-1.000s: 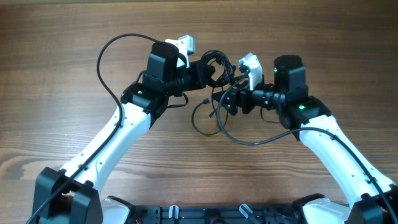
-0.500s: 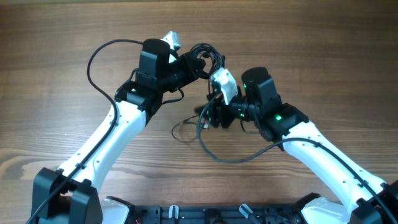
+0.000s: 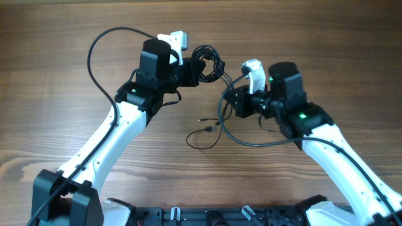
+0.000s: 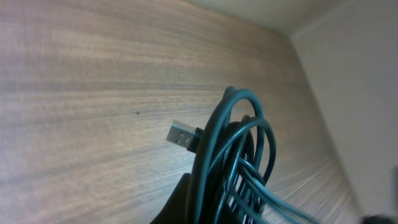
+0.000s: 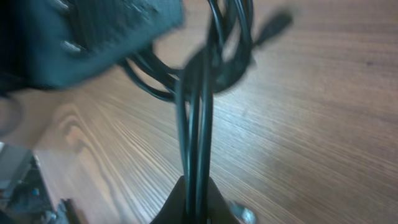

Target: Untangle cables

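Observation:
The cables are thin black cords. A coiled clump [image 3: 208, 61] hangs from my left gripper [image 3: 198, 69], which is shut on it above the table. In the left wrist view the coil [image 4: 236, 155] rises from between the dark fingers [image 4: 180, 202], with a silver USB plug [image 4: 182, 135] sticking out to the left. My right gripper [image 3: 228, 103] is shut on two or three strands [image 5: 198, 124] that run up from its fingertips [image 5: 180, 202] to the clump. A loose loop [image 3: 202, 139] with small plug ends [image 3: 208, 123] trails on the wood below.
A thicker black arm wire [image 3: 100, 63] arcs left of the left arm, and another [image 3: 251, 141] sags under the right wrist. The blurred body of the left gripper [image 5: 93, 37] fills the upper left of the right wrist view. The wooden table [image 3: 56, 125] runs all around.
My right gripper was open a second ago and has shut on the cable strands. It has barely moved and is still close beside the left gripper.

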You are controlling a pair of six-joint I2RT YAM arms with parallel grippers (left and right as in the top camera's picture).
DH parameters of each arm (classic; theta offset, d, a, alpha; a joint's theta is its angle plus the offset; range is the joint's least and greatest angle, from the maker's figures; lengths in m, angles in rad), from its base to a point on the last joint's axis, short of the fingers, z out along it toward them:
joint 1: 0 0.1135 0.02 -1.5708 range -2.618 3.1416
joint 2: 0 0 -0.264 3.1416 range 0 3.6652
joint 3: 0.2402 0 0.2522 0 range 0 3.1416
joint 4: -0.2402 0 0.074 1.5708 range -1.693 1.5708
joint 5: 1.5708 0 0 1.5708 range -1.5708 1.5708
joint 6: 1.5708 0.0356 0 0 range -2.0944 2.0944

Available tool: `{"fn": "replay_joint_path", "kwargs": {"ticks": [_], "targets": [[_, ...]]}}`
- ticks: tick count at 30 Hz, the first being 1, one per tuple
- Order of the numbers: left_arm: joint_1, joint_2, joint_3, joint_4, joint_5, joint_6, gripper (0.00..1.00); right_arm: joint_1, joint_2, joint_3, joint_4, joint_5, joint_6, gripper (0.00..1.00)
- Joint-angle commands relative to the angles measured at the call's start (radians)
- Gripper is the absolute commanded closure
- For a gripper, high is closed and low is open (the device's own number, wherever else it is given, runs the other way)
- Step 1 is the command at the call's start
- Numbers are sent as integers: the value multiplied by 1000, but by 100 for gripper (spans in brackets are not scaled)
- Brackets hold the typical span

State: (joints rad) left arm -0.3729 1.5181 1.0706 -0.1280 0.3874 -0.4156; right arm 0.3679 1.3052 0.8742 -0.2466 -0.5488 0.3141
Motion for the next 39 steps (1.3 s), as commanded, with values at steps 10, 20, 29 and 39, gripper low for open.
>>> {"fn": "replay_joint_path", "kwargs": {"ticks": [10, 20, 29, 39], "targets": [[-80, -15, 9, 72, 95, 308, 96, -5, -59, 17, 23, -54, 176, 96], [-90, -15, 9, -19, 123, 512, 96, -6, -50, 17, 92, 82, 265, 96], [-68, -15, 9, 44, 267, 510, 96, 35, 11, 17, 52, 77, 291, 95], [-32, -15, 9, -256, 468, 791, 96, 43, 32, 17, 136, 141, 291, 96]]}}
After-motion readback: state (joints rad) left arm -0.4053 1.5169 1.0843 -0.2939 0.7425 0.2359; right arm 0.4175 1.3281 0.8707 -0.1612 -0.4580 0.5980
